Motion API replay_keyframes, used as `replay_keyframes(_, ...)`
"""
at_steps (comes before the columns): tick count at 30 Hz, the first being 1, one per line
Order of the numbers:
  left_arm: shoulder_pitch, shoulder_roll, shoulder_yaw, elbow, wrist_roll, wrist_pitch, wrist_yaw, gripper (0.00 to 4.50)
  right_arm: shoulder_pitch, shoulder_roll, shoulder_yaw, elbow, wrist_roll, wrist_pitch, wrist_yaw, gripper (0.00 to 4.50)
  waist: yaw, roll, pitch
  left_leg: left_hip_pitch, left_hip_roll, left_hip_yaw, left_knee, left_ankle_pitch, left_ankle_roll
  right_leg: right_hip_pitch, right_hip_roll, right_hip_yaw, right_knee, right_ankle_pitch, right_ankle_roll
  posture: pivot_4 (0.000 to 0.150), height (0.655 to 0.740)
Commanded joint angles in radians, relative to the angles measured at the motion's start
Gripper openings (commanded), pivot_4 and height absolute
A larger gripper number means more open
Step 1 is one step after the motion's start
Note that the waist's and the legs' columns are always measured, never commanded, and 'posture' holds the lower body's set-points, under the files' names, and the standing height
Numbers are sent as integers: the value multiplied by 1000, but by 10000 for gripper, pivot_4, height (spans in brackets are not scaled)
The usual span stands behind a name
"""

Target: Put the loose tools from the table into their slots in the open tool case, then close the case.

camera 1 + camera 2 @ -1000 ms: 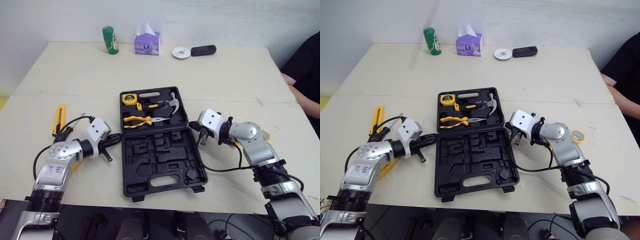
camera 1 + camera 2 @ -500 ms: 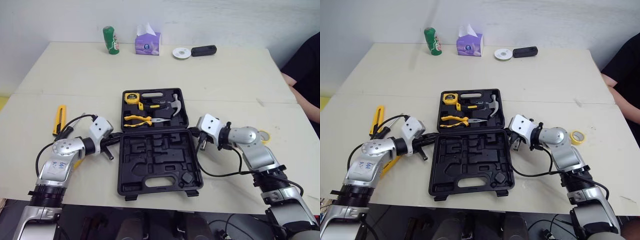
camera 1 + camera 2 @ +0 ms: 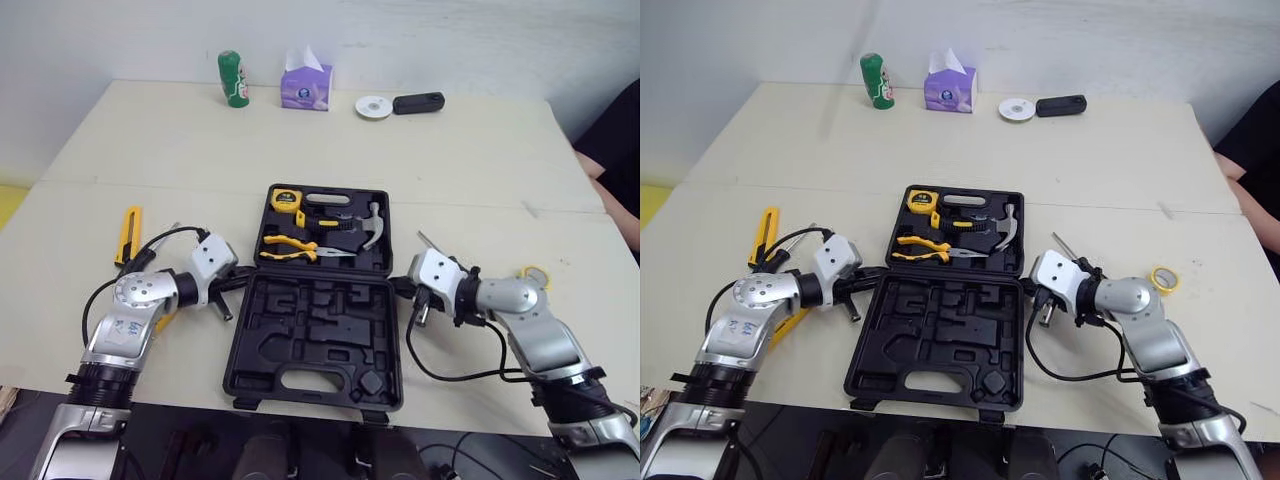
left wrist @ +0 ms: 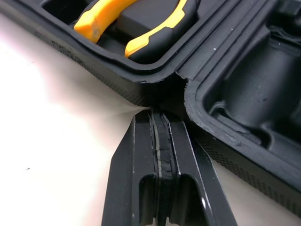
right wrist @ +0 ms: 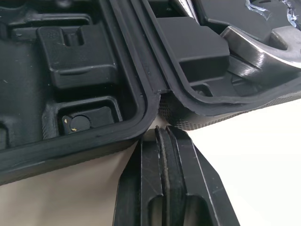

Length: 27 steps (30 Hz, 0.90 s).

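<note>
Two grippers sat at the two ends of the hinge of the open tool case [image 3: 310, 325], one on each side. The left gripper [image 4: 156, 115] had its jaws pressed together with nothing between them, and its tip touched the case's left corner, where the two halves meet. The right gripper [image 5: 162, 133] was closed and empty too, with its tip at the right corner. We think they were put there to push or steady the case from both sides, so it would sit straight in front of us. The case lay flat on the table [image 3: 450, 150], and the half nearer us was bare. The far half held a tape measure [image 3: 286, 198], yellow pliers [image 3: 290, 248] and a hammer [image 3: 370, 225]. A yellow utility knife [image 3: 125, 233] lay loose on the table, well out to our left. A small yellow tape roll [image 3: 1162, 278] lay near our right arm. Something yellow [image 3: 785, 328] peeked out from under our left arm, but we could not tell what it was. We judged that the job was only partly done, and that it was too soon to shut the lid.
</note>
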Motion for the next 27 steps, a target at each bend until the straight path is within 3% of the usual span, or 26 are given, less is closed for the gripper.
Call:
replay_keyframes(1,21,-22,-77,-64,0,-21,-52,242,24,-3,13,-96,48,19,21,0,1,0,0,0,0,0,0,0,0,0,0,0,0,0,0,1500,7400)
replay_keyframes(11,39,-36,-65,-61,17,-18,-36,242,62,9,-2,-173,77,97,-8,0,11,0,0,1,0,0,0,0,0,1,0,0,0,0,0,1500,7400)
replay_keyframes(27,135,17,-3,-141,10,-47,-34,242,85,-20,-20,-118,59,73,-2,0,9,0,0,1,1,0,0,0,0,1,0,0,-1,0,0,1500,7400)
